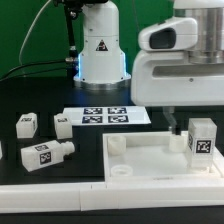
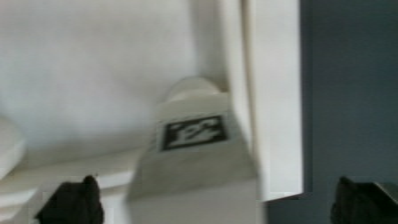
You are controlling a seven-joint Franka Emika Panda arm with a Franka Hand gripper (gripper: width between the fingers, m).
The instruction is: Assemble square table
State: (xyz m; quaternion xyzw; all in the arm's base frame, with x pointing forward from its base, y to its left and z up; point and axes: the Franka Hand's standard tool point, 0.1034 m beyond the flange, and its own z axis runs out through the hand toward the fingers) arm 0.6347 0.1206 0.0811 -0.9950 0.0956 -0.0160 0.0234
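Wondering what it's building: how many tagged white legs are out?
4. Exterior view's left: far leg, middle leg, lying leg. Right: standing leg on plate. More may hide.

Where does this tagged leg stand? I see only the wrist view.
Observer: The leg stands upright at the near corner of the square plate, on the exterior view's right.
Operator: How many legs are not on it?
Observer: Three loose legs sit on the black table, off the plate, on the exterior view's left.
Operator: Anything else nearby?
Observer: The marker board lies flat beyond the plate.
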